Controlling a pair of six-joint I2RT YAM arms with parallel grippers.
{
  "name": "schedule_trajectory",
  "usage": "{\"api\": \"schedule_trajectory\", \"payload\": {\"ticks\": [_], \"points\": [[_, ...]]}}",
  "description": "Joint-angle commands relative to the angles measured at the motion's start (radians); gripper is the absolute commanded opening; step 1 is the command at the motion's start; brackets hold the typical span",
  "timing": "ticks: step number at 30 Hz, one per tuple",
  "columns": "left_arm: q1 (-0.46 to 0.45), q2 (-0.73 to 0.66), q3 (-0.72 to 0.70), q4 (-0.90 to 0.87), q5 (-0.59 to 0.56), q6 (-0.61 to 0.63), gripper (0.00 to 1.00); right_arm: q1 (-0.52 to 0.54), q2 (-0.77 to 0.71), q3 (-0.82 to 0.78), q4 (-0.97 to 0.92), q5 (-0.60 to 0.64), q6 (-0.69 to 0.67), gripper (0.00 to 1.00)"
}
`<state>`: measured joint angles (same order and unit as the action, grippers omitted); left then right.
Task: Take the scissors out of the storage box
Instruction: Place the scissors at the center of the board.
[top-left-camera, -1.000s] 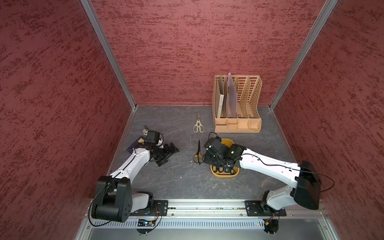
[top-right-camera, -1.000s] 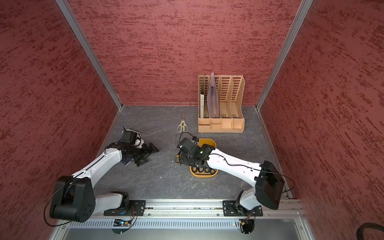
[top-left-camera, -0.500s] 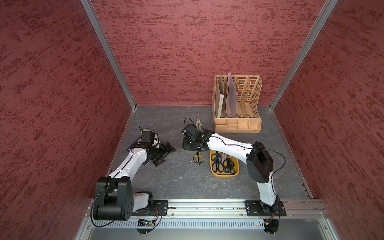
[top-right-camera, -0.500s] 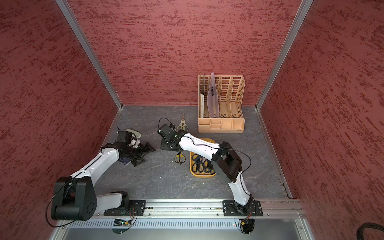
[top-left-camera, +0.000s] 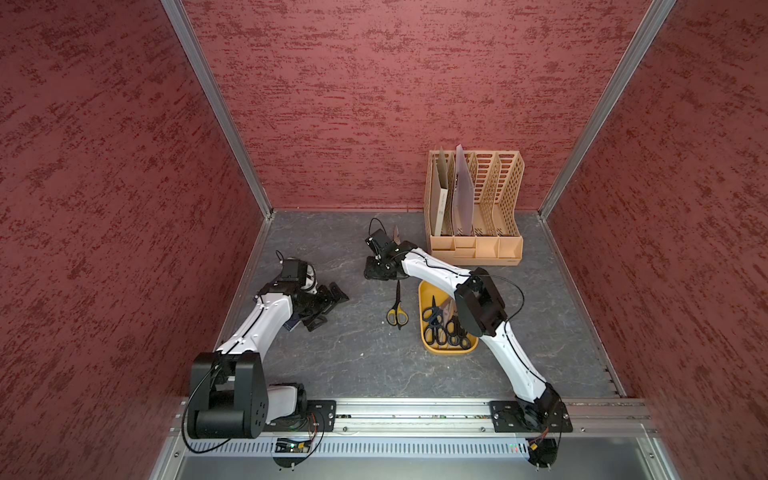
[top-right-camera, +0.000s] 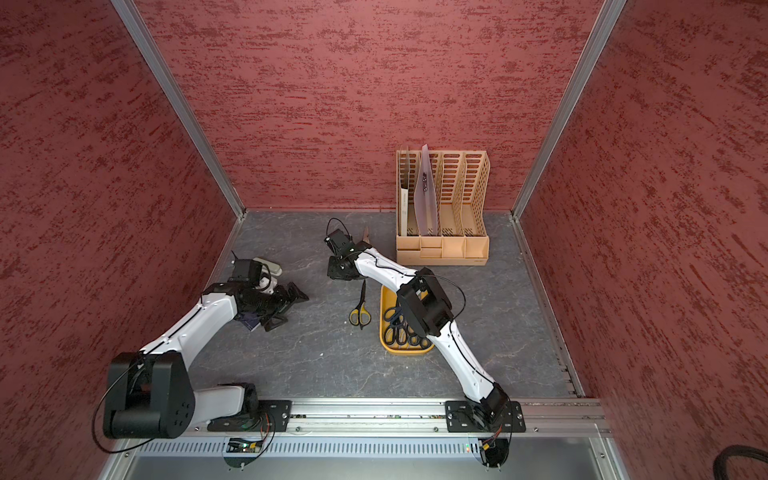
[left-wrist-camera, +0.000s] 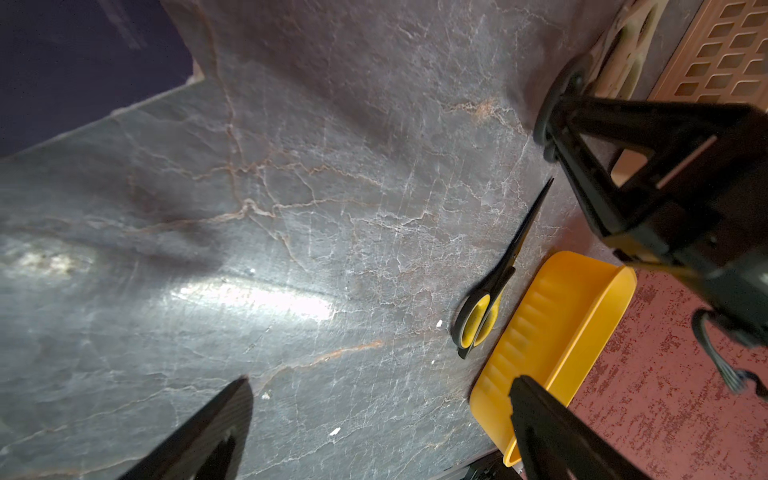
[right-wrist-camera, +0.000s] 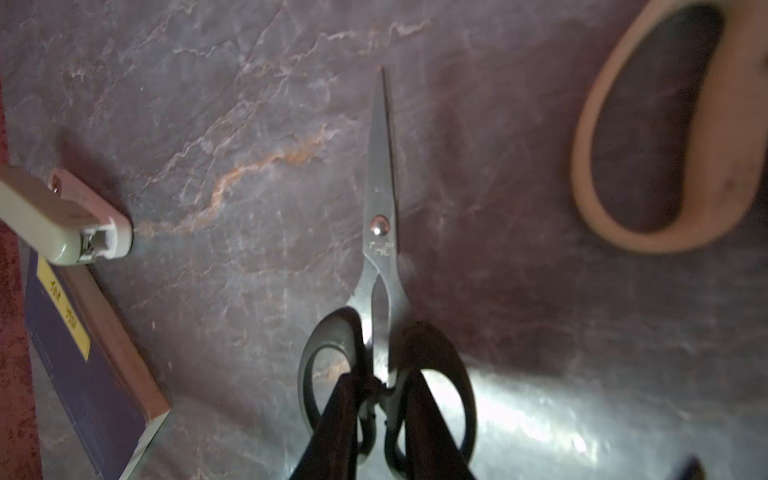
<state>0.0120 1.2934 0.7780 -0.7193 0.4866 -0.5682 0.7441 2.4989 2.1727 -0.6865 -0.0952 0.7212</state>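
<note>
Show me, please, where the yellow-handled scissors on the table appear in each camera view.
In a top view: the yellow-handled scissors lie near the middle, just left of the yellow box.
In a top view: again near the middle, left of the box.
Left wrist: right of centre, alongside the box's outer wall.
Right wrist: not in it; the black-handled scissors there are another pair.
Shared landmark: the yellow box, in every view but the right wrist's.

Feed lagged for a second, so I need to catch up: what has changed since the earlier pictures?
The right gripper, shut on black-handled scissors, moved from over the storage box toward the back of the table, beside the cream scissors, carrying the pair out of the box. Stayed: the left gripper, open and near its place; the yellow-black scissors beside the box; the file organizer.
</note>
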Motion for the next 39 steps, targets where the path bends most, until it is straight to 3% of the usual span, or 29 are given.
{"api": "schedule_trajectory", "payload": {"ticks": [1, 12, 19, 25, 32, 39], "points": [[0.006, 0.014, 0.022, -0.019, -0.026, -0.002, 1.0, -0.022, 0.045, 0.083, -0.017, -0.023, -0.03, 0.15], [0.006, 0.046, 0.028, -0.005, -0.042, -0.047, 1.0, -0.085, 0.142, 0.184, -0.008, -0.072, -0.02, 0.17], [0.007, 0.057, 0.033, 0.006, -0.047, -0.067, 1.0, -0.1, 0.14, 0.201, -0.016, -0.069, -0.035, 0.32], [0.007, 0.052, 0.03, 0.009, -0.046, -0.075, 1.0, -0.101, 0.109, 0.205, -0.022, -0.067, -0.043, 0.35], [0.0, 0.038, 0.041, 0.007, -0.037, -0.066, 1.0, -0.1, -0.023, 0.157, -0.045, -0.115, -0.05, 0.35], [-0.059, 0.041, 0.081, 0.017, -0.04, -0.037, 1.0, -0.098, -0.347, -0.187, -0.01, -0.121, -0.06, 0.35]]}}
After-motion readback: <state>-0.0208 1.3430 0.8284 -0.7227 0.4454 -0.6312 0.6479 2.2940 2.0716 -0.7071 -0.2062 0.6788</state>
